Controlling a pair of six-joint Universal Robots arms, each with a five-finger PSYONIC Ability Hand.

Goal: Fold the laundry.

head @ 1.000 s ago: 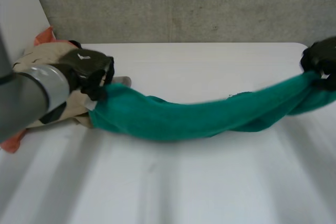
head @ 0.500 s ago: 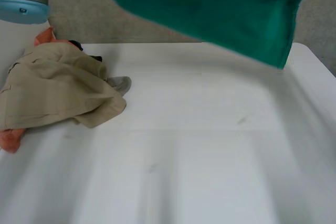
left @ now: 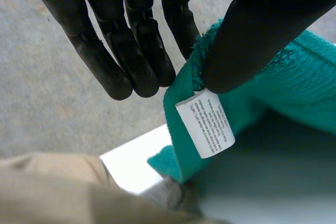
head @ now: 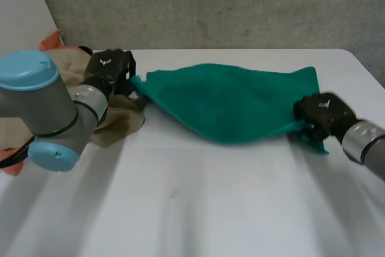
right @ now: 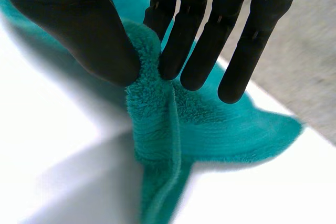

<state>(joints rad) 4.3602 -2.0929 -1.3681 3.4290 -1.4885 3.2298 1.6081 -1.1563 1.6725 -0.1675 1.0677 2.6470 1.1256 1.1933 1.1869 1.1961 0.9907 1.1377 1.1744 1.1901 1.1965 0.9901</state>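
Pinching a corner of the green towel (head: 228, 103) between thumb and straight fingers, the left hand (left: 131, 35) holds it just beside a white care label (left: 205, 123) sewn into the hem. The label carries several lines of small print, too fine to read, and no brand can be made out. At the other end, the right hand (right: 68, 30) clamps a bunched fold of the towel's edge between thumb and fingers.

The towel spans the far half of the white table (head: 210, 209) between the two hands, sagging in the middle. Whether it rests on the surface cannot be told. Its pile looks thick and fleecy, so it is probably soft, limp and light, likely to droop and bunch unless kept taut. Corners and hems seem the surest places to grip.

Beside the left hand lies a crumpled beige garment (head: 114, 126), with an orange cloth (head: 51, 40) behind it.
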